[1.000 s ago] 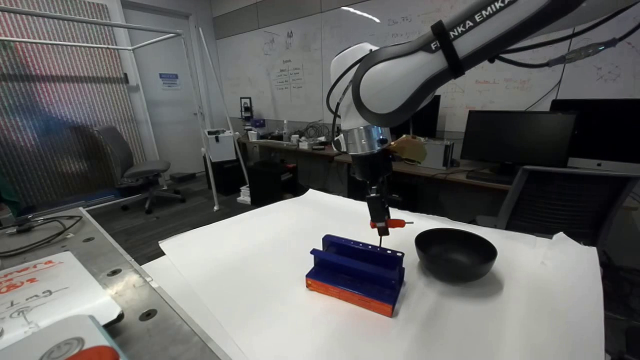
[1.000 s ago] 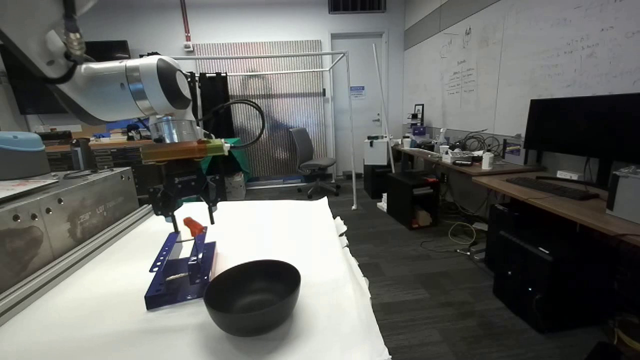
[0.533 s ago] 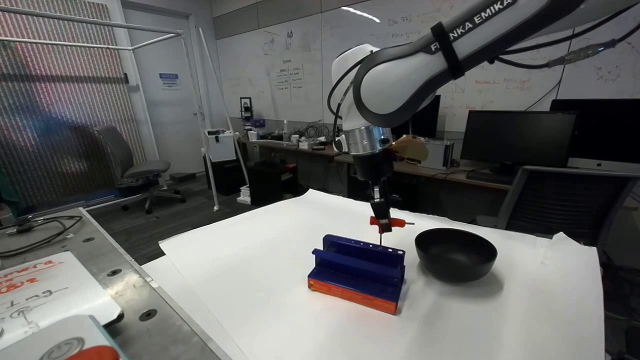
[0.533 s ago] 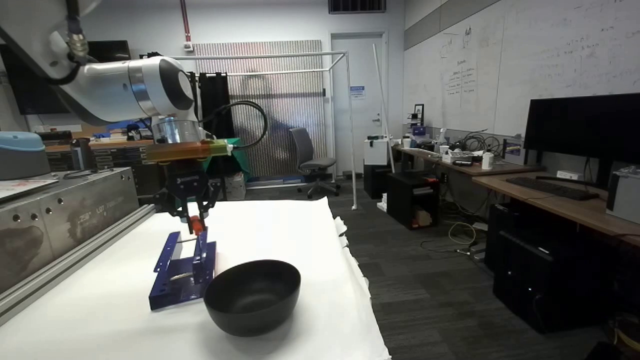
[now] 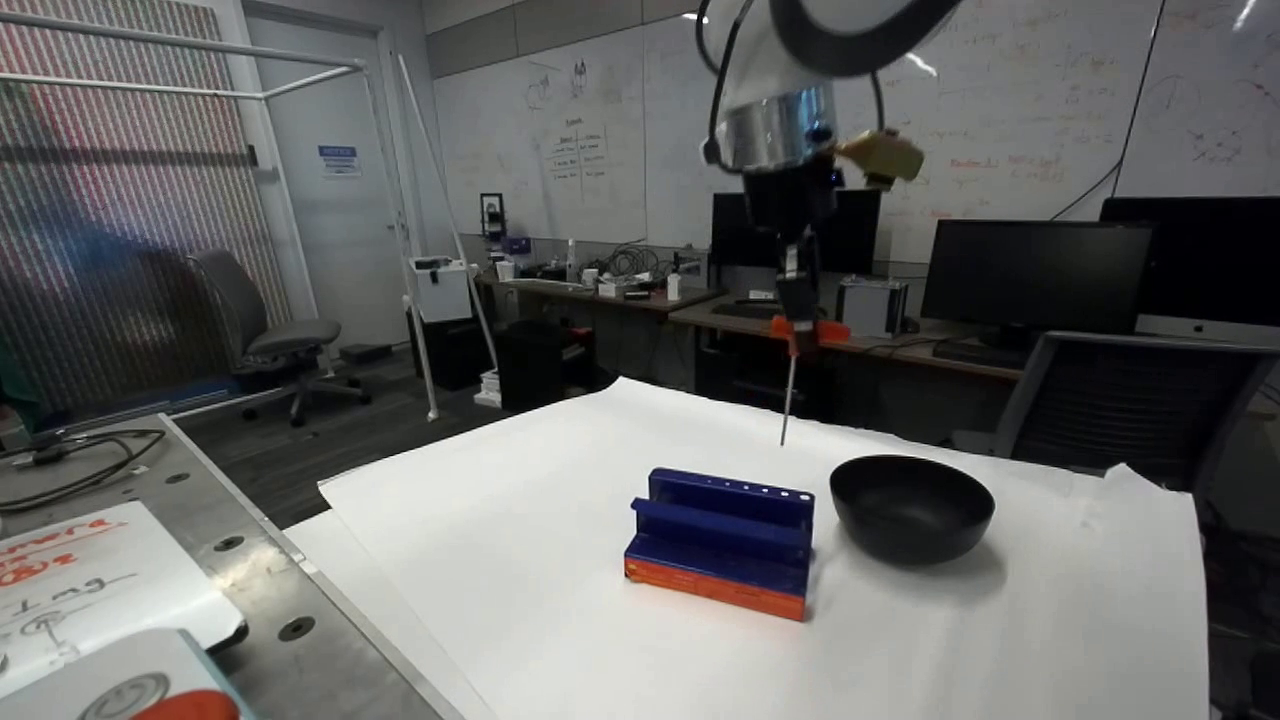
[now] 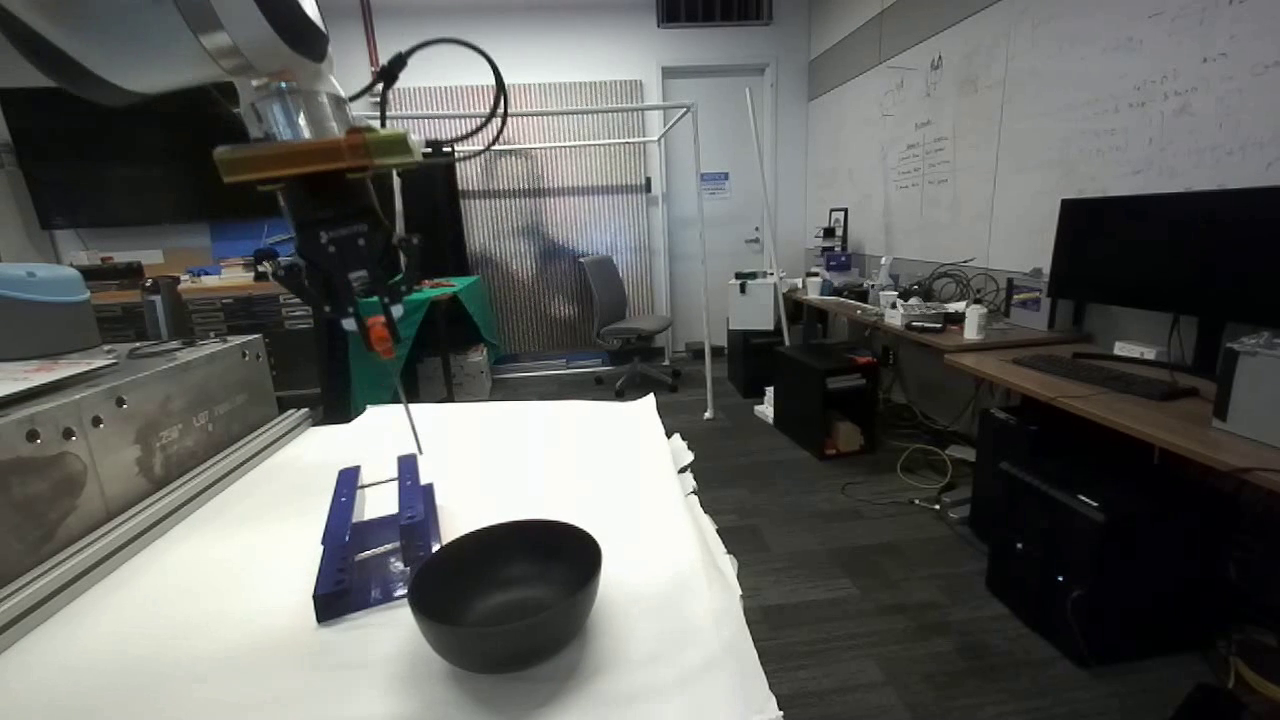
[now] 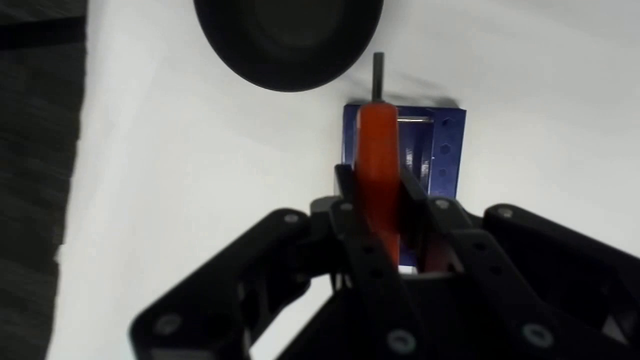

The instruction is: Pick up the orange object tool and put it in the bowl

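Orange tool [image 7: 378, 145] in pincer [image 7: 376, 175], bowl rim [image 6: 505, 625] apart

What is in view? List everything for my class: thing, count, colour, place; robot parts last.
orange tool: 1, orange, held in air
bowl: 1, black, beside rack
rack: 1, blue and orange, on sheet
sheet: at least 1, white, under rack
metal block: count unclear, grey, beside sheet
chairs: 2, grey and black, background
desks: at least 2, brown, background
monitors: at least 3, black, background
whiteboard: count unclear, white, background
other items: uncounted, mixed colours, background
arm: 1, mostly white, overhead
fingers: 2, black, gripping tool
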